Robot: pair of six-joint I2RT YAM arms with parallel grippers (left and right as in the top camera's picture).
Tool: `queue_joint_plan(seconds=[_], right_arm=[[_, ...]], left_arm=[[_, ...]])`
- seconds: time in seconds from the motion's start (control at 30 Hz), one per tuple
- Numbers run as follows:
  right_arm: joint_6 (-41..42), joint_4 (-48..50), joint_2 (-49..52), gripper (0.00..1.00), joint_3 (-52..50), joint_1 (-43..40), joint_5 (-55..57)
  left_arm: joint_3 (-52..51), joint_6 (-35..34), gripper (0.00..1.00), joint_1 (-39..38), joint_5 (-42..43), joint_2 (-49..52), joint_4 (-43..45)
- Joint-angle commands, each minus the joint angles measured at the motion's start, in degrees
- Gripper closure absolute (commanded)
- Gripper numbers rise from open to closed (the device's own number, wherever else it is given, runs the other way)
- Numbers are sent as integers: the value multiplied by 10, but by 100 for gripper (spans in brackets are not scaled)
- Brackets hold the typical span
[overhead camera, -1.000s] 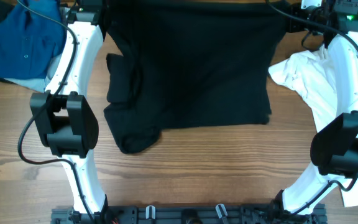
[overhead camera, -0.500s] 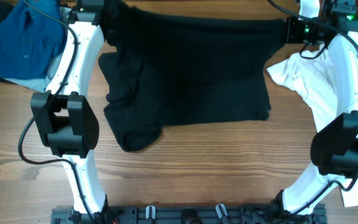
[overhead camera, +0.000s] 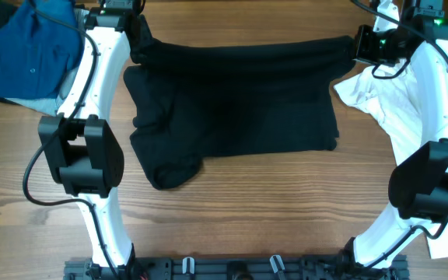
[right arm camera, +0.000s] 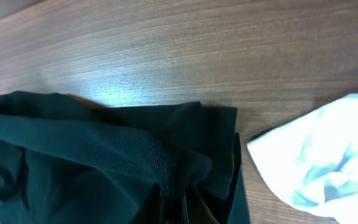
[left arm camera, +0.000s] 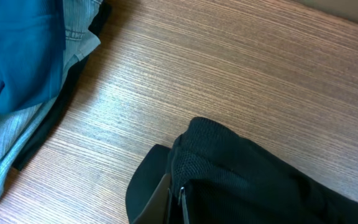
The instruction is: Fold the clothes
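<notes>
Along the far edge, the left gripper [overhead camera: 137, 40] and right gripper [overhead camera: 362, 45] each pinch a corner of the black T-shirt [overhead camera: 232, 109]; the first fold looks barely started.

Both arms stretch away from their bases at the near edge, each bent at a dark elbow block and reaching toward the far side. The left arm [overhead camera: 92, 85] runs up the left, its wrist turned inward so the left gripper [overhead camera: 137, 37] points toward the middle. The right arm [overhead camera: 435, 85] curves up the right, and the right gripper [overhead camera: 362, 47] likewise faces inward. The two grippers are roughly level with each other and well apart. Each has its jaws closed tight on an edge of the black T-shirt [overhead camera: 239, 101]. In the wrist views, fabric bunches over the fingers.
</notes>
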Motion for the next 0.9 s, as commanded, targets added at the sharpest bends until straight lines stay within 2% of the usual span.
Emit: queue_joint_plan(seconds=[0.0,0.17,0.3,0.67,0.87], right_arm=[[13,-10,-10,96,10,-2,-8],[14,-24,-10,96,9,-2,19],[1,-33,-2,96,8,-2,21],[0,-76,84,96,8,0,-3],[0,-86,111,96,8,0,-29]], left_arm=[[8,-20,96,1,18,-18,0],[8,-41,96,1,52,-25,-21],[8,-50,96,1,63,-25,-74],[8,-60,96,1,88,-26,-189],[8,-78,96,1,91,-26,-201]])
